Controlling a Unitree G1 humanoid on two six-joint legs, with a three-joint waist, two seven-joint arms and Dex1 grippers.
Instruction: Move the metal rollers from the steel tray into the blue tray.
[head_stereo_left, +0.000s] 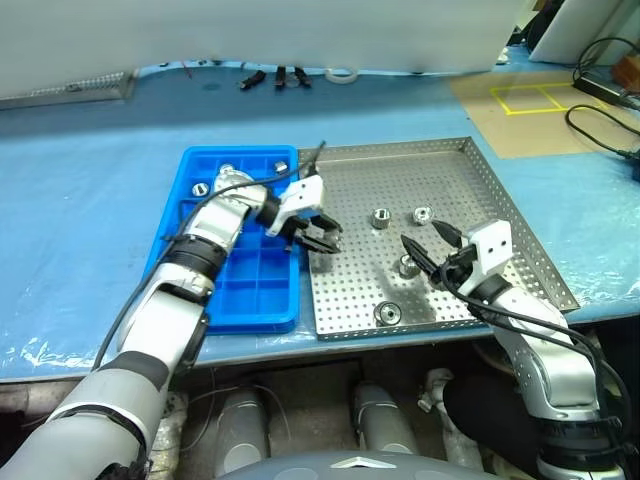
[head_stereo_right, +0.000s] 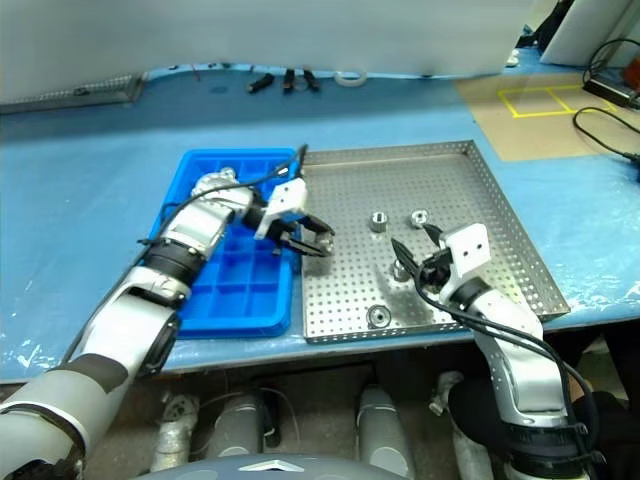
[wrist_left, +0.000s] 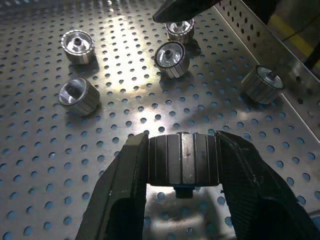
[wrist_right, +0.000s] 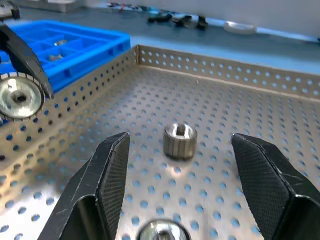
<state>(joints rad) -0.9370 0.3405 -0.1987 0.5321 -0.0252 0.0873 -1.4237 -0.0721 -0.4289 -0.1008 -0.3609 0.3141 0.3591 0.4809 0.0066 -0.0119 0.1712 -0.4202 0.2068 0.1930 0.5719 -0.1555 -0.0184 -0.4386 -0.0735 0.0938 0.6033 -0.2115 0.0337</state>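
My left gripper is shut on a ribbed metal roller and hangs above the left side of the steel tray, close to the blue tray. That held roller also shows end-on in the right wrist view. My right gripper stands open over the steel tray's front right, with nothing between its fingers. One roller lies on the perforated floor just beyond them. Several rollers lie loose in the steel tray. A few rollers sit in the blue tray's far compartments.
The trays lie side by side on a pale blue table sheet. Black tools and a white ring lie at the far edge. A cardboard sheet with a yellow tape square and black cables are at the far right.
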